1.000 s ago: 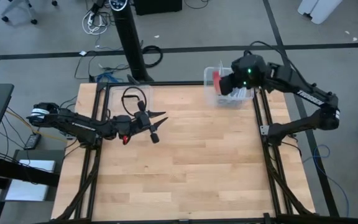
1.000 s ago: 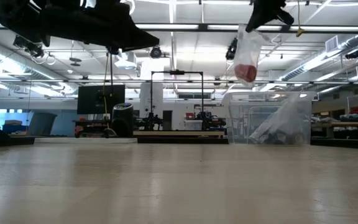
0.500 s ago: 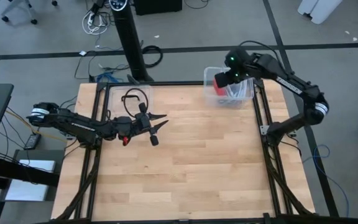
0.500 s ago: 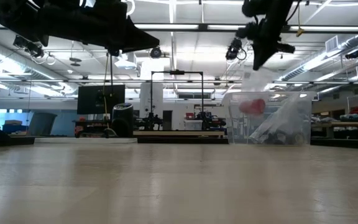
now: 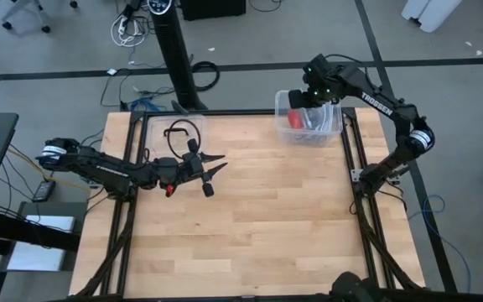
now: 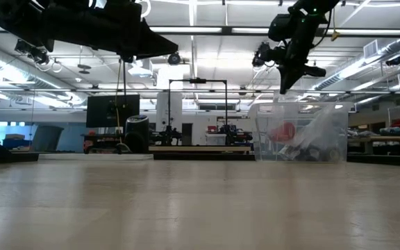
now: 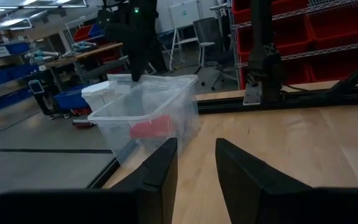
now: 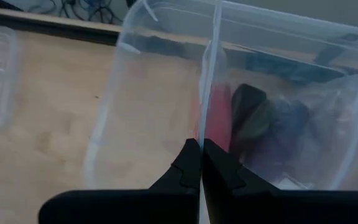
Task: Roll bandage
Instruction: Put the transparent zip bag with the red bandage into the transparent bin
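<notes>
The bandage (image 6: 281, 131) is a stubby red roll inside a clear plastic bag, and it lies in the clear bin (image 5: 307, 122) at the table's far right. It also shows in the high view (image 5: 294, 119) and the left wrist view (image 7: 149, 129). My right gripper (image 8: 201, 163) stands just above the bin (image 6: 301, 132), pointing steeply down, shut on the bag's top. My left gripper (image 7: 195, 167) hovers level over the table's left half (image 5: 211, 173), open, with nothing between its fingers. My right gripper pinches the bag's thin top edge (image 8: 205, 118) between its two fingertips, from above and slanting down. The film runs straight from the fingertips down into the bin. The bag's lower part with the red roll (image 8: 216, 127) lies in the bin.
Other bagged dark items (image 6: 318, 142) fill the bin's right part. A shallow clear tray (image 5: 174, 127) with a black cord sits at the table's far left. The wooden top (image 5: 267, 226) stretches toward the near edge.
My right gripper has swung toward the table's far edge and sunk, tipping more steeply downward. The bag with the red roll, which hung high above the bin, has come down into it.
</notes>
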Robot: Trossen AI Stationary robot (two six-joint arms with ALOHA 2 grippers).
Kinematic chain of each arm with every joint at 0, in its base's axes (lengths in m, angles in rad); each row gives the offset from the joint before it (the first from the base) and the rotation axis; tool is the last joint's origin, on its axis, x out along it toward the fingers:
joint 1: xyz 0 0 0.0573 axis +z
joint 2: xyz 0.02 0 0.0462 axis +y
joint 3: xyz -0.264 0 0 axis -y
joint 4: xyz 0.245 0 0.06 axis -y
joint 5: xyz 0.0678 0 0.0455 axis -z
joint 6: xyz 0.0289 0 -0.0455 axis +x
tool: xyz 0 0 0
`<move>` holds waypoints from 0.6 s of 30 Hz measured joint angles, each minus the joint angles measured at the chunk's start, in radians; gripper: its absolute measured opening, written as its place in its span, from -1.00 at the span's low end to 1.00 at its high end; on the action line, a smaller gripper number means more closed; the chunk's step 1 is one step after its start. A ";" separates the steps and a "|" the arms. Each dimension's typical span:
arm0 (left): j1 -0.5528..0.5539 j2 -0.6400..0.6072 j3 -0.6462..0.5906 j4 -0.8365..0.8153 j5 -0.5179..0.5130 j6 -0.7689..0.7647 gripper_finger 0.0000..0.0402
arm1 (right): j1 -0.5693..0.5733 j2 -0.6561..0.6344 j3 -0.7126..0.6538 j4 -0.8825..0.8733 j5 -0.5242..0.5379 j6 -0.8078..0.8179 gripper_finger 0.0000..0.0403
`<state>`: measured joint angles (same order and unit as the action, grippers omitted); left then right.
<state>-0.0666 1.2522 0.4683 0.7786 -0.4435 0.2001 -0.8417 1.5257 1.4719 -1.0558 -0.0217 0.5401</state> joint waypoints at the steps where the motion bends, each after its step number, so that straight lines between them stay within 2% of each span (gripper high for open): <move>1: 0.000 0.000 0.000 0.000 0.000 0.002 -0.44 | 0.000 0.000 0.000 0.004 0.001 0.014 -1.00; 9: 0.000 0.000 0.001 0.001 0.000 0.001 -0.44 | -0.007 0.012 -0.014 0.051 0.043 0.092 -1.00; 18: -0.001 0.000 0.001 0.001 0.000 -0.006 -0.44 | 0.004 0.011 -0.185 0.127 0.083 0.143 -1.00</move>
<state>-0.0675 1.2526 0.4690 0.7792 -0.4435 0.1940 -0.8375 1.5368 1.2872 -0.9284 0.0616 0.6830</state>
